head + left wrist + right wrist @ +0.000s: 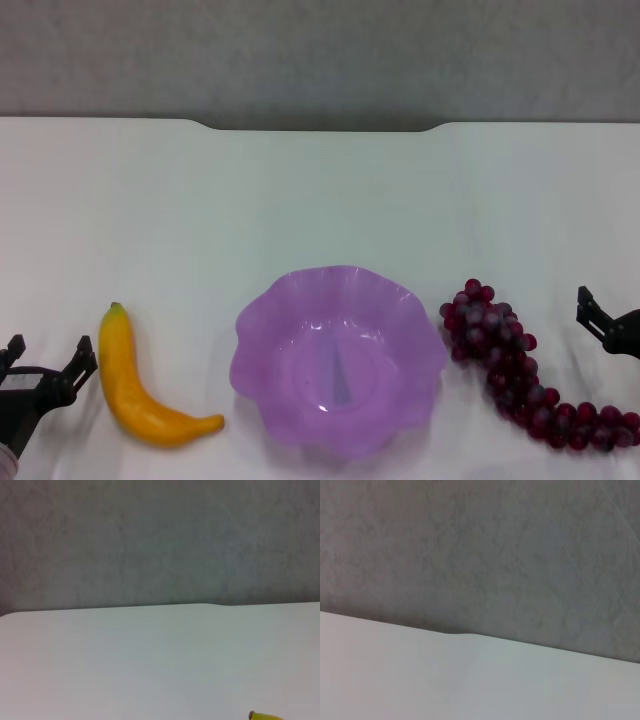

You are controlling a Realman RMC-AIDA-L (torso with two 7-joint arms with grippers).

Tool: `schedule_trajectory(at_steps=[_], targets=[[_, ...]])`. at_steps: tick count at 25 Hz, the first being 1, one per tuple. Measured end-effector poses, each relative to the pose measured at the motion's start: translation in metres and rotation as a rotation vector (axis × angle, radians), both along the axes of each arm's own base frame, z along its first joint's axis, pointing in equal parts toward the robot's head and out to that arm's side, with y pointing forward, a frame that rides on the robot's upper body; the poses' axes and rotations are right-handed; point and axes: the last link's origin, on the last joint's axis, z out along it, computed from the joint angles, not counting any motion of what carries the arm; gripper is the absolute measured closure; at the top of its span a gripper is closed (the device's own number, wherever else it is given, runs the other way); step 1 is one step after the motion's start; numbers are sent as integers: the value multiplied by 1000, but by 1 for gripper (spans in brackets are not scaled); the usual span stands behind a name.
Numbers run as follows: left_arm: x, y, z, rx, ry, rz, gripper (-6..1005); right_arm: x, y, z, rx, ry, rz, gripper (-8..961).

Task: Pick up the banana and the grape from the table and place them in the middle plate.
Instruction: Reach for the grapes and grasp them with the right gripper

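We are judging the task as not yet begun: the banana [140, 390] is lying on the table [320, 200] left of the empty middle plate [262, 340], the grape [520, 375] right of it. Our left gripper [45, 360] is spread, holding nothing, near the banana. We cannot tell the right gripper's [600, 322] state.

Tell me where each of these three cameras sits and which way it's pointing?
Head view: from the robot's head, looking forward and down at the table, with the banana, the middle plate and the grape; the left gripper and right gripper show at its sides.
Left wrist view: low on the left arm, facing across the table to the grey wall; only the banana's tip shows, nothing of the robot.
Right wrist view: the same from the right arm, tilted; nothing of the robot.
All three share the table's notched far edge and the wall.
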Motion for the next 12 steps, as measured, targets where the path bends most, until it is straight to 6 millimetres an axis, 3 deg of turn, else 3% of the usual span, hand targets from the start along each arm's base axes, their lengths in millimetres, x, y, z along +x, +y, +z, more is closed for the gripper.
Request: schedule_trajectory(at_steps=[12], targets=[[2,2,-1,0,-1,-5,106,-1,0,0,-1,-1,2,65]])
